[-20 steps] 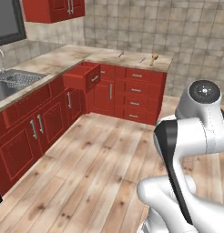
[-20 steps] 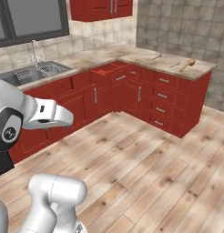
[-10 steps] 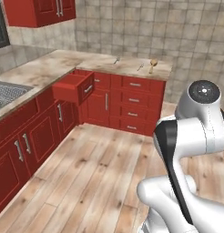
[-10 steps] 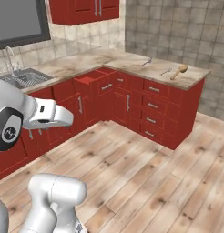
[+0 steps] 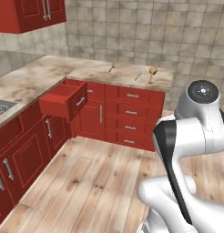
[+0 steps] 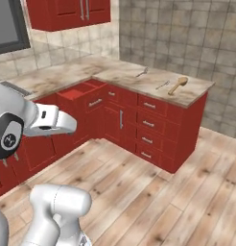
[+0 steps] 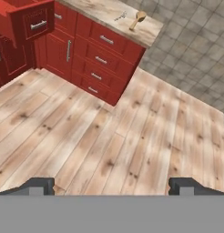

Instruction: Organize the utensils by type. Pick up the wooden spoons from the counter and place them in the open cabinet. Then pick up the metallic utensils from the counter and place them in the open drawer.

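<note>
On the beige counter, near its right end, lies the tan wooden spoon. Two thin grey forks, the metallic utensils, lie to its left: one close to the spoon, the other farther left. The open drawer juts out of the red fronts at the counter's corner. My gripper is open, holds nothing, and hangs over the wooden floor well short of the counter. The open cabinet is out of view.
A red wall cabinet with shut doors hangs above the counter's left run. Red base drawers stand under the utensils. Wooden floor stretches between me and the cabinets. A tiled wall backs the counter.
The whole picture has shifted as the base moved. The counter corner and the utensils are now nearer and more central, and the sink has slid off to the left. The gripper stays open.
</note>
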